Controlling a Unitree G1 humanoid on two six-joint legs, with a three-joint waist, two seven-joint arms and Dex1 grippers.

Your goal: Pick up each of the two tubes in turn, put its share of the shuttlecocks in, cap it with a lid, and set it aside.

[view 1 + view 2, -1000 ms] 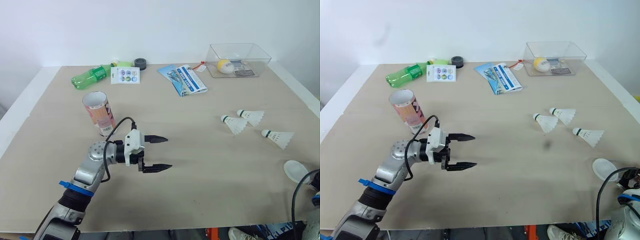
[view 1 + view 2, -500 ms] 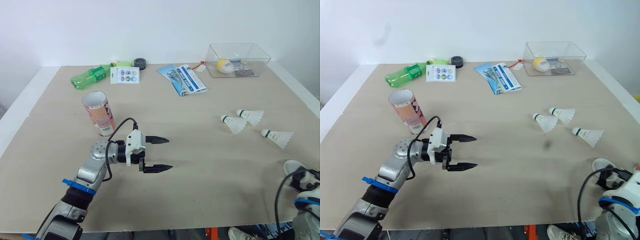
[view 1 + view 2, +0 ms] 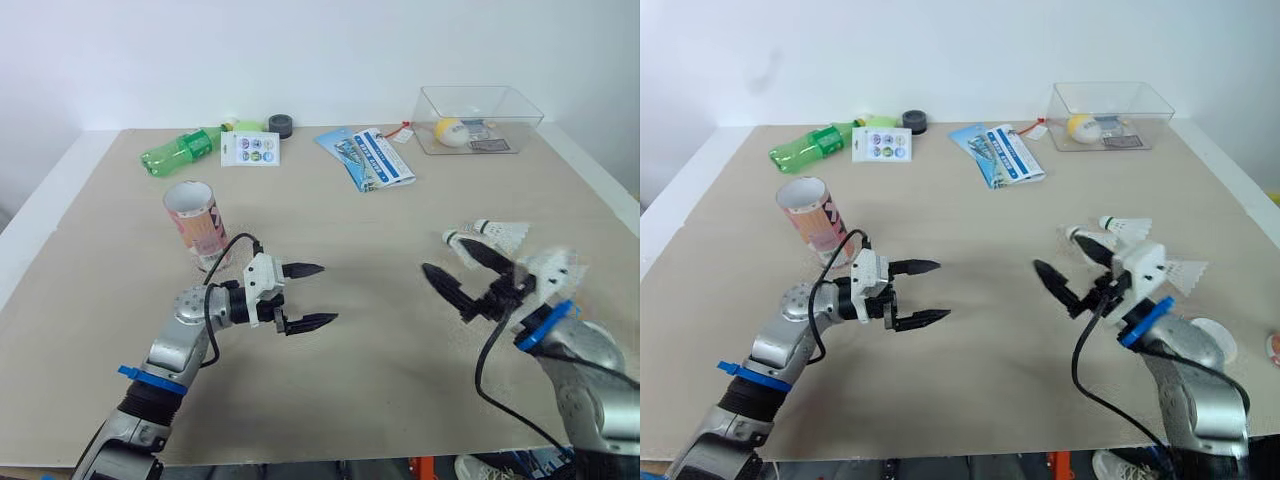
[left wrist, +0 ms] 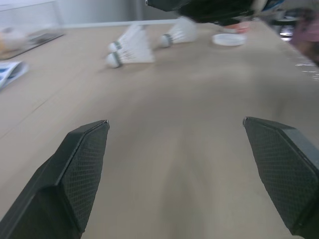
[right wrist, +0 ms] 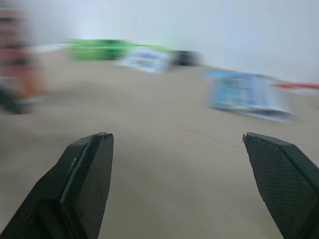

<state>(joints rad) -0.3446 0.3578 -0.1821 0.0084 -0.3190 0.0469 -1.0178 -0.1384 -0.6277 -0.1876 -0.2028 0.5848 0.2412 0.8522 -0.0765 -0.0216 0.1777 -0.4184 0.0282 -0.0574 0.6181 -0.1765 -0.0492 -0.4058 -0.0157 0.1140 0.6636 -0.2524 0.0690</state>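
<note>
A pink patterned tube (image 3: 197, 226) stands upright with its mouth open at the table's left. Just in front of it and to its right, my left gripper (image 3: 327, 293) hovers open and empty, pointing right. My right gripper (image 3: 445, 256) is open too, pointing left over the table's right half. Its fingers cover part of the white shuttlecocks (image 3: 498, 232) lying behind it. The left wrist view has three shuttlecocks (image 4: 130, 47) on the table and a white lid (image 4: 228, 39) beyond them. The tube (image 5: 20, 64) is a blur in the right wrist view.
Along the far edge lie a green bottle (image 3: 180, 152), a sticker card (image 3: 250, 150), a black tape roll (image 3: 281, 126) and a blue booklet (image 3: 365, 158). A clear box (image 3: 478, 120) with a yellow ball stands at the back right. Bare tabletop lies between the two grippers.
My right arm has swung up from the table's front right edge and now reaches left, open, in front of the shuttlecocks. My left gripper has drawn back slightly toward the tube.
</note>
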